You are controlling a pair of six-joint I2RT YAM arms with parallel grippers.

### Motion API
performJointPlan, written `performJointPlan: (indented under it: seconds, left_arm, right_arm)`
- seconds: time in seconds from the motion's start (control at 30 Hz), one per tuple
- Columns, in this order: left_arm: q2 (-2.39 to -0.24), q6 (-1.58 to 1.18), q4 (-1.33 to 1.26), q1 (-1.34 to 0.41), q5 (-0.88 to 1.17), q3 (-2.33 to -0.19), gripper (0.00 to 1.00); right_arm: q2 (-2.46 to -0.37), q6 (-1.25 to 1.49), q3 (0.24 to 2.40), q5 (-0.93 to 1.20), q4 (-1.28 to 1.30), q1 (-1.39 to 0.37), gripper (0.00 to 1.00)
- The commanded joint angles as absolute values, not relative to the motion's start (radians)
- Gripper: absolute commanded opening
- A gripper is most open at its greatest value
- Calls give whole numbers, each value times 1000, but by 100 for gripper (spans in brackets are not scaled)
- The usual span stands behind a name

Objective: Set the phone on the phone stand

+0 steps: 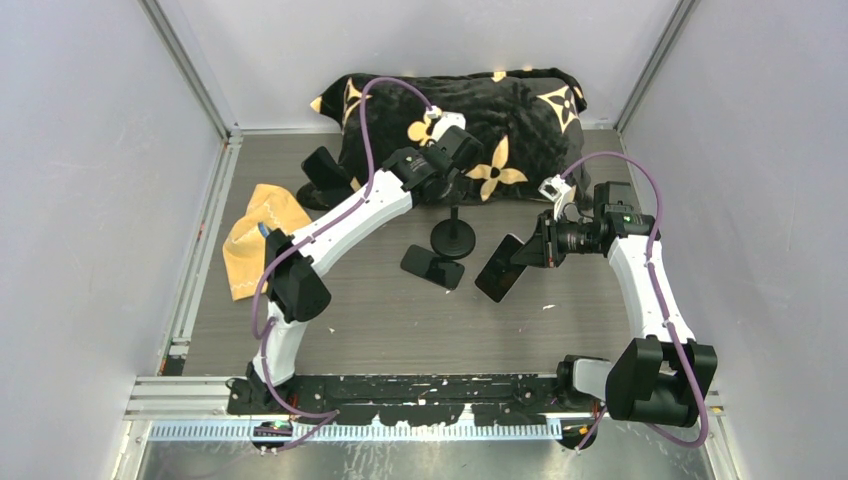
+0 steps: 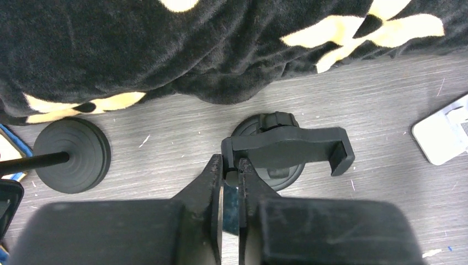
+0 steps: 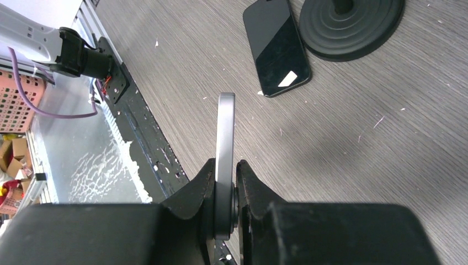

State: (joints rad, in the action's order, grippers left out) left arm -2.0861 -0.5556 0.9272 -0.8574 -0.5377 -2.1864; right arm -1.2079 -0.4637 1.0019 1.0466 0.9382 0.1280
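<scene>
A black phone stand [image 1: 453, 238] stands on its round base in front of the blanket. Its clamp cradle [image 2: 287, 146] shows from above in the left wrist view, over the base. My left gripper [image 2: 230, 165] is shut on the left end of that cradle, above the stand in the top view [image 1: 455, 185]. My right gripper [image 3: 226, 168] is shut on a dark phone [image 3: 225, 138], seen edge-on. It holds the phone [image 1: 503, 268] tilted, just right of the stand, and shows in the top view too [image 1: 530, 252].
A second dark phone [image 1: 433, 267] lies flat near the stand base and shows in the right wrist view [image 3: 276, 47]. A black-and-gold blanket [image 1: 460, 110] fills the back. Another black stand [image 1: 325, 178] and an orange cloth [image 1: 262, 235] sit at the left.
</scene>
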Motion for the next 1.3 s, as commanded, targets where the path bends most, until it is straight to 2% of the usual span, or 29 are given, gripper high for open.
performJointPlan:
  seconds: [0.0,0.23,0.33,0.5,0.63,0.77,0.97,1.27]
  left_arm:
    - [-2040,-475,857,-861,-559,-2152,2]
    - [-1963,-293,708,-852,-457,-2031,0]
    - [-1924,-231,640,-837,-323,-1972,1]
    - [-1873,-189,550,-805,-76,-1896,1]
    - [-1858,-166,513,-801,52,-1869,0]
    - [-1860,-153,494,-801,159,-1864,0]
    - [-1858,-177,479,-803,277,-1863,0]
    - [-1841,-164,471,-835,359,-1836,1]
  right_arm:
    - [-1167,-446,1011,1111,911,133,1]
    - [-1166,-497,1028,1132,955,133,1]
    - [-1179,-568,1064,1157,1012,132,1]
    - [-1240,-832,1177,1185,1222,132,1]
    - [-1302,-1076,1309,1189,1418,130,1]
    - [-1356,-1195,1430,1197,1535,115,1]
    - [-1368,-1203,1525,1228,1509,35,1]
    - [-1362,-1073,1519,1191,1287,-108,1]
